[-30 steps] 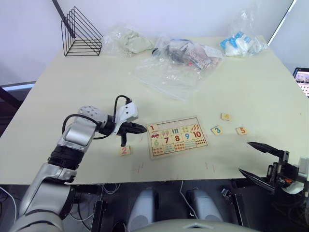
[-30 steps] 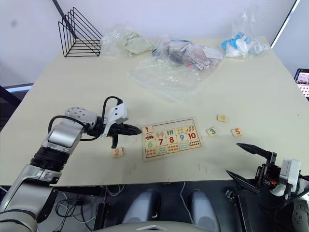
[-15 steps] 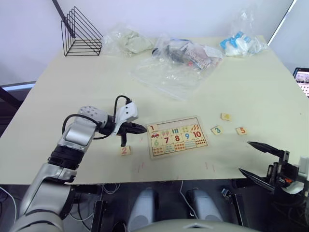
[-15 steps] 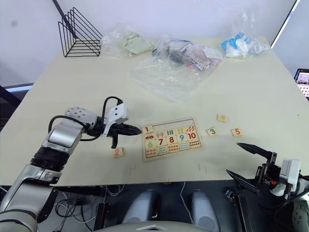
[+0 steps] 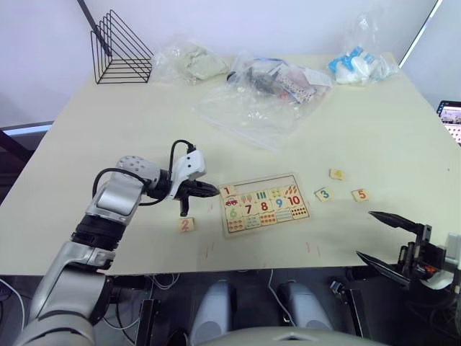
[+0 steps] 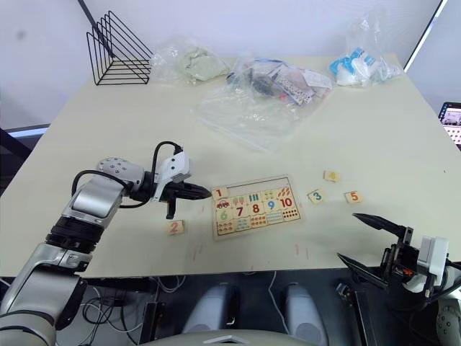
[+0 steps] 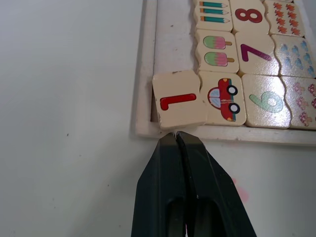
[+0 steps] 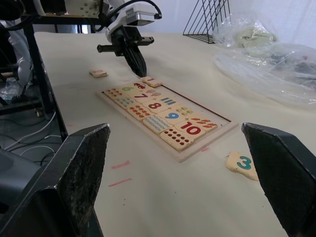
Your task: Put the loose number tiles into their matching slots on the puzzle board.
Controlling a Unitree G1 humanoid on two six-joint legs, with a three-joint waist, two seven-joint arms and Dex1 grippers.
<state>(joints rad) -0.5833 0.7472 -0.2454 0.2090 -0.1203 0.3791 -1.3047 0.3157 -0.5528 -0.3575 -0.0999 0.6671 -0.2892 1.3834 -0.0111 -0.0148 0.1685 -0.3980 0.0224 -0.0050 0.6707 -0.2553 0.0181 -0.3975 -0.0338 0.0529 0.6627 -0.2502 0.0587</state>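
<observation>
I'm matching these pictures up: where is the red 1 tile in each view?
Left eye: red 1 tile at the puzzle board's left top corner.
Right eye: same corner.
Left wrist: just past the shut left gripper, tilted on the board's frame.
Right wrist: board's far end.
Shared landmark: the left gripper's tip.

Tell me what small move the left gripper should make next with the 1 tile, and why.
Probably a gentle push forward with the shut left gripper: the 1 tile sits crooked at the corner slot, its edge riding up on the puzzle board frame rather than lying flat, and the fingertips are right against that edge.
</observation>
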